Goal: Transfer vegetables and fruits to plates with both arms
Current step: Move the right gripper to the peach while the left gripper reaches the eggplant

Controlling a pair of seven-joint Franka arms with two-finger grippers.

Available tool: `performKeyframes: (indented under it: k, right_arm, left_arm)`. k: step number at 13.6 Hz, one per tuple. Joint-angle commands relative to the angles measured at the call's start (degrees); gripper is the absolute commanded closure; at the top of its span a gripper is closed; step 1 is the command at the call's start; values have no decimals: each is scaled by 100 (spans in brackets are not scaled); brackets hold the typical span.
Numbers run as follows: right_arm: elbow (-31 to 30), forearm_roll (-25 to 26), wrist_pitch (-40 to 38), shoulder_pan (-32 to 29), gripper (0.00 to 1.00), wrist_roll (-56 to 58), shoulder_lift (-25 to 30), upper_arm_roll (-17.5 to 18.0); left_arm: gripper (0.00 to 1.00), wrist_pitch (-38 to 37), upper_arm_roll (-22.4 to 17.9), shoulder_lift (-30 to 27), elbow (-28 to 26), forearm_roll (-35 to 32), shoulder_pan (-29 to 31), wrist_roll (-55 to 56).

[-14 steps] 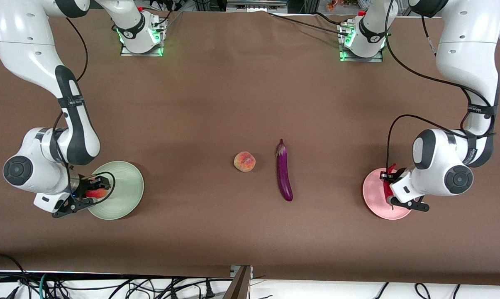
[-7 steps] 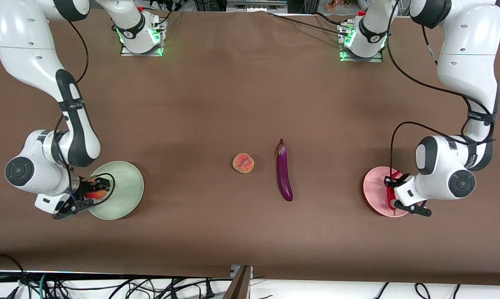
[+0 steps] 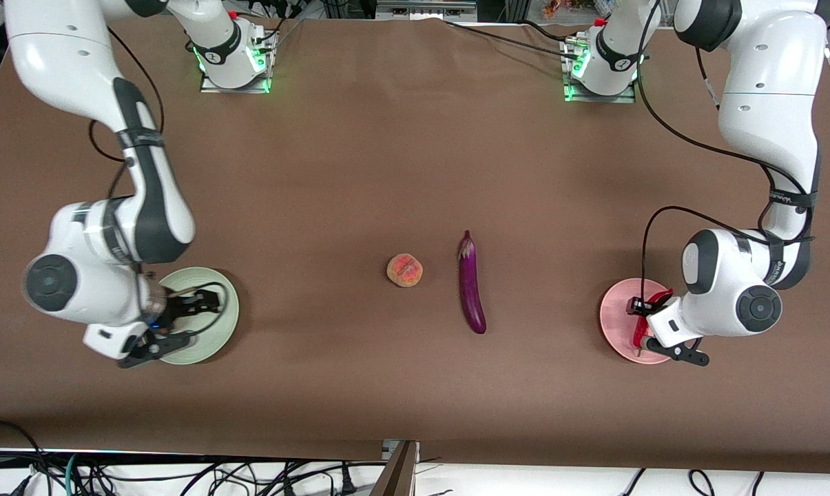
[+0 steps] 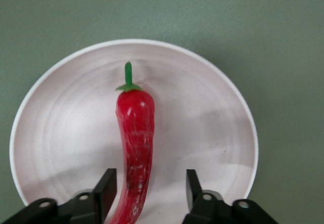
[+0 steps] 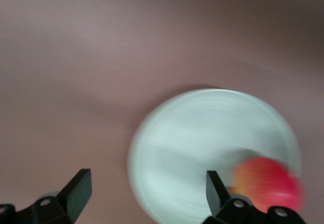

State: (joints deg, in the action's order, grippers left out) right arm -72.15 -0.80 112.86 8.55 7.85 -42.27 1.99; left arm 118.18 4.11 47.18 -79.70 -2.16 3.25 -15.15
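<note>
1. the left gripper [image 4: 148, 191] hovers over the pink plate [image 4: 212, 133], fingers parted around the lower end of the glossy red chili [image 4: 135, 138] (green stem), which lies on the plate.
2. the right gripper [image 5: 147, 193] hangs spread wide and empty over the green plate [image 5: 192, 143], where a round red fruit [image 5: 268, 183] sits.
3. the peach [image 3: 405, 269] and the slim purple eggplant [image 3: 471, 284] lie side by side mid-table.

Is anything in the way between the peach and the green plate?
Nothing visible lies on the table between the peach and the green plate. The right gripper hangs open over that plate, which already holds a red fruit.
</note>
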Motion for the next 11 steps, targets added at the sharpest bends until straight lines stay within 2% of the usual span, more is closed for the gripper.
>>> performKeyframes:
  k: [1, 5, 8, 11]
  right_arm:
    - [70, -183, 33, 654, 0, -1534, -62, -23]
    - [61, -219, 841, 1516, 0, -3479, -158, -23]
    - [26, -192, 1771, 2105, 0, -4482, -500, -32]
    - [26, -148, 2318, 2362, 0, -4766, -756, -32]
  left_arm:
    - [0, -470, 45, 98, 410, -31, -34, -32]
    - [0, -1455, 72, 28, 798, 530, -569, 1343]
    - [0, -1500, 81, -25, 755, 1059, -965, 2400]
    - [0, -1456, 195, -16, 728, 1332, -1483, 3557]
